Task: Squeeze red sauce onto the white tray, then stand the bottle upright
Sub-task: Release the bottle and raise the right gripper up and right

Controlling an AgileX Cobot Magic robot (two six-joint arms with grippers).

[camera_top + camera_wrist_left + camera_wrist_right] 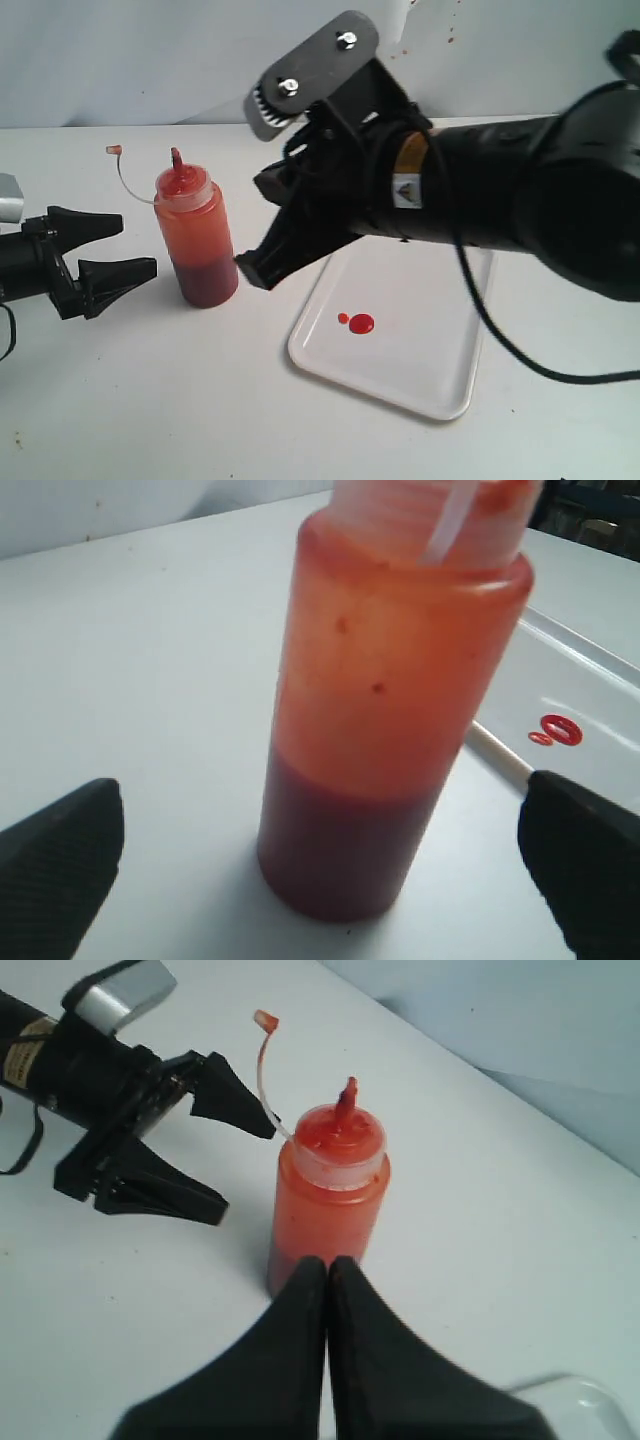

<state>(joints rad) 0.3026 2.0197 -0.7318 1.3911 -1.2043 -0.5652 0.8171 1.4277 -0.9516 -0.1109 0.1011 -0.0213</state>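
The bottle is standing upright on the table, just to the left of the white tray in the exterior view and apart from its rim. It is sitting between the two grippers. The left gripper is facing it from the left with its two fingers spread wide, near the bottle's wall but not touching it. The right gripper is pointing at the bottle's lower side with its fingers pressed together and gripping nothing; its tip is up in the air, well clear of the bottle and not touching it. The small cap is dangling out on its thin tether toward the left gripper. Red sauce is showing on the tray as two round blobs, one larger and one smaller, lying side by side, and more is filling the bottle's darker lower part. There is one bottle and one tray.
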